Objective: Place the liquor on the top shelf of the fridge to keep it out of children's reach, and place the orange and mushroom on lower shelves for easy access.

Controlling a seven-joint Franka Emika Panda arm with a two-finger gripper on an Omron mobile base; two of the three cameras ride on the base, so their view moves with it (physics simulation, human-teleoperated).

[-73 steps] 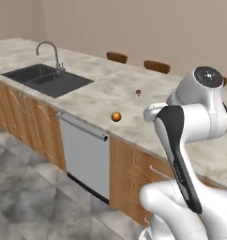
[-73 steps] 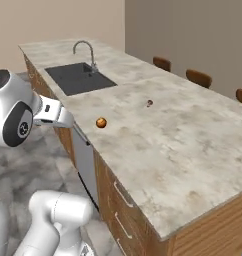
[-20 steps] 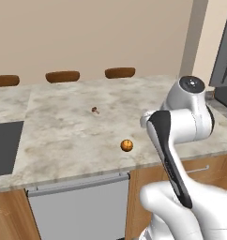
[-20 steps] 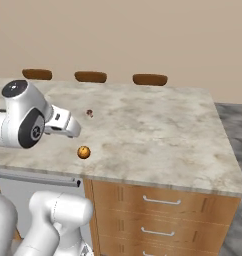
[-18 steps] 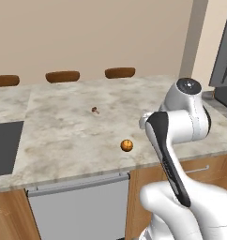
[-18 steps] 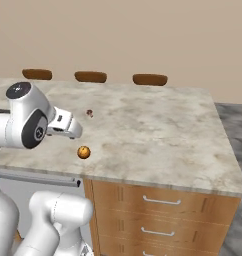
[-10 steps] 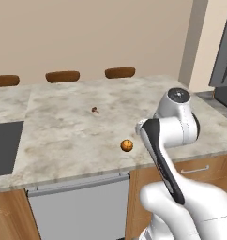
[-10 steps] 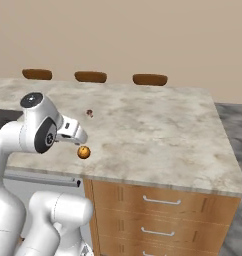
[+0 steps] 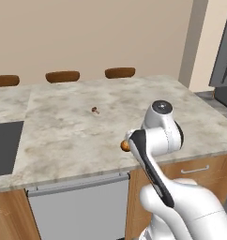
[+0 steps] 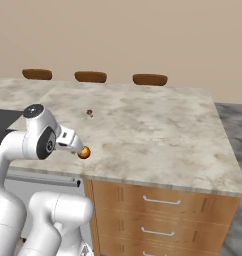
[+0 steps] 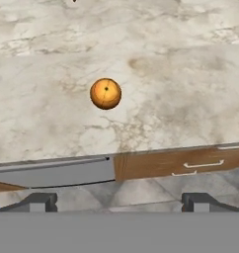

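The orange (image 11: 105,93) lies on the marble counter (image 10: 158,125) close to its front edge; it also shows as the orange (image 10: 84,152) and, half behind my arm, the orange (image 9: 124,146). My gripper (image 11: 120,201) is open and empty, its fingertips (image 11: 40,201) spread wide, held short of the orange and off the counter's front edge. The mushroom (image 9: 95,110) sits farther back mid-counter, seen too as the mushroom (image 10: 89,113). A dark grey slab of the fridge (image 9: 225,56) shows at the far right. The liquor and the shelves are out of view.
A dark sink (image 9: 3,146) is set into the counter at the left. Three brown chair backs (image 9: 63,76) line the far side. Below the counter edge are a grey dishwasher front (image 9: 78,206) and wooden drawers (image 10: 160,210).
Since the oldest frames the base has driven along the counter. In the last second the views hold still while the arm folds down, bringing the hand low and close to the orange.
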